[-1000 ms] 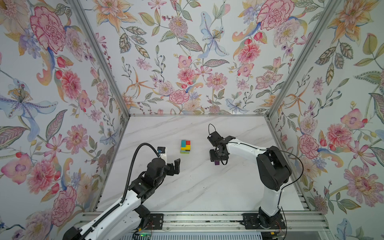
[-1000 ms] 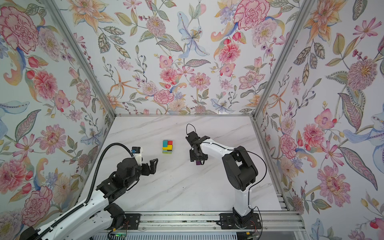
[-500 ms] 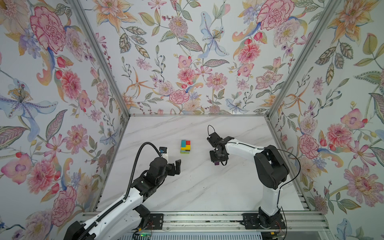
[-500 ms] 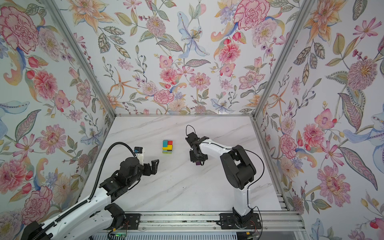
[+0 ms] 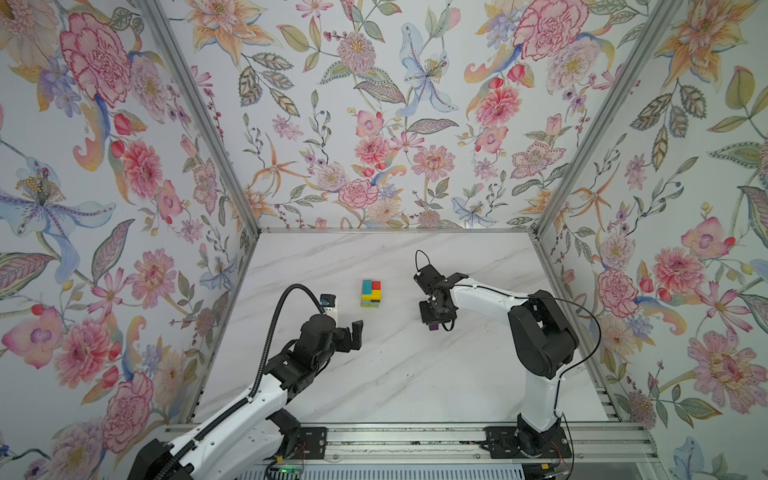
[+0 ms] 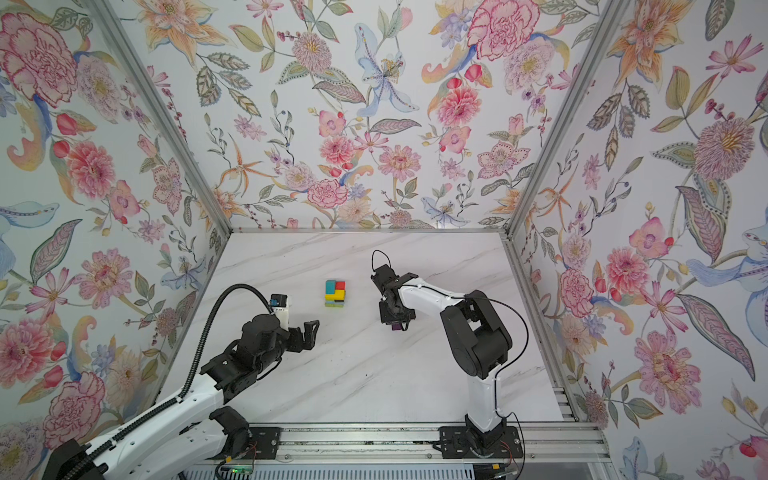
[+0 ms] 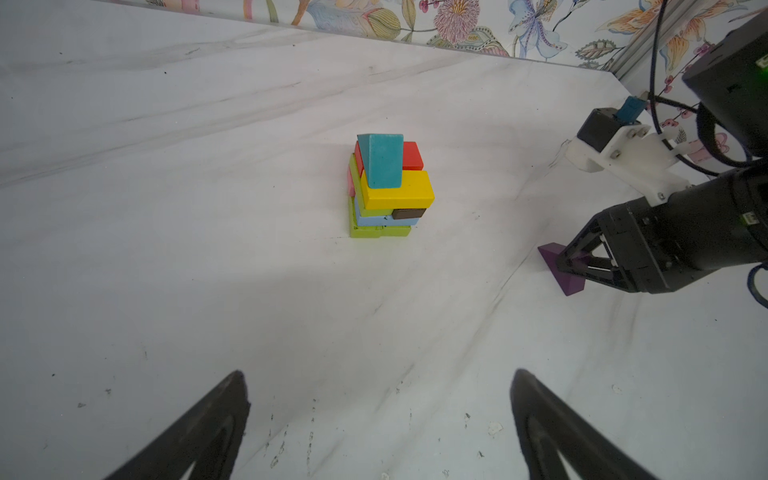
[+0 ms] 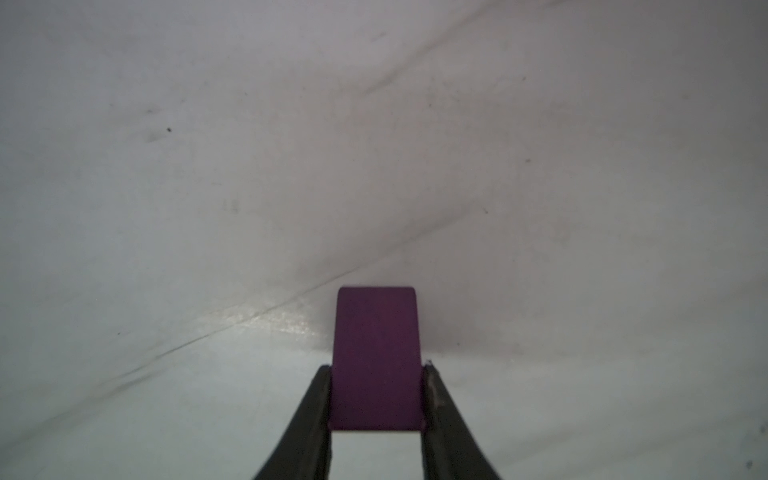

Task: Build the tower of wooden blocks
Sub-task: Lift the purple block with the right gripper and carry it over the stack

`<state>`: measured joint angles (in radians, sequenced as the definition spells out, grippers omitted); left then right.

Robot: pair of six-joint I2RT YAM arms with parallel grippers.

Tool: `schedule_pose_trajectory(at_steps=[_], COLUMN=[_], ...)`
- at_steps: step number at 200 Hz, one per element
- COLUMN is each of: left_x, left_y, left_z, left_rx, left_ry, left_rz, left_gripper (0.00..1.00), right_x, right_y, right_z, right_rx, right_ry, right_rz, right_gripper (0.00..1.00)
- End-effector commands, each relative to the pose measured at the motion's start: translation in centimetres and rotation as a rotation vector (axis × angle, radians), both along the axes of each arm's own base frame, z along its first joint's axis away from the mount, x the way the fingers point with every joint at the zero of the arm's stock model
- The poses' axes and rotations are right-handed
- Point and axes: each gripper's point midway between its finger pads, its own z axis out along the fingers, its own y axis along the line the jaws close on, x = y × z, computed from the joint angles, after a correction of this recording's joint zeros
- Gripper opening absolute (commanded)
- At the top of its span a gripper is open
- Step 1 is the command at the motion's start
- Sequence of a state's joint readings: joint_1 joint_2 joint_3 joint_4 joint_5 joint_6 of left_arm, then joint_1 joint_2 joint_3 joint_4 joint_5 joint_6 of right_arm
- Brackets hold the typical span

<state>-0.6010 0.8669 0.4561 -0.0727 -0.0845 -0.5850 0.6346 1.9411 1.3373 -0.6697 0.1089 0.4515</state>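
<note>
The tower (image 5: 371, 293) (image 6: 335, 293) stands mid-table as a short stack of wood blocks: lime green at the base, then light blue, brown, yellow and red. A teal block (image 7: 381, 160) lies on top. To its right, my right gripper (image 5: 434, 322) (image 6: 397, 322) points down at the table. It is shut on a purple block (image 8: 377, 357) (image 7: 557, 266), with a finger pressed against each long side. The block sits at or just above the surface. My left gripper (image 7: 380, 376) (image 5: 349, 330) hangs open and empty, nearer the front and left of the tower.
Flowered walls close in the white marble table (image 5: 395, 374) on three sides. An aluminium rail (image 5: 415, 440) carrying both arm bases runs along the front edge.
The right gripper's jaws have closed onto the purple block. The left arm has barely shifted and stays open. The tower is unchanged.
</note>
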Motion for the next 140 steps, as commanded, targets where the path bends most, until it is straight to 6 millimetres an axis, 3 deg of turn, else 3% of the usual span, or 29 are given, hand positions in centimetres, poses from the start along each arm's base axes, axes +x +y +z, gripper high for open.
schedule_pose_trajectory(at_steps=[1, 140], left_x=[0.4, 0.4], left_y=[-0.1, 0.2], left_z=[0.9, 0.9], left_rx=[-0.022, -0.016], left_ry=[-0.017, -0.024], left_rz=[0.007, 0.016], left_gripper=[0.99, 0.99], right_x=[-0.6, 0.0], right_y=[0.2, 2.0], right_z=[-0.1, 2.1], right_rx=[0.001, 0.097], right_ry=[0.028, 0.006], right_rz=[0.008, -0.001], right_gripper=[0.26, 0.23])
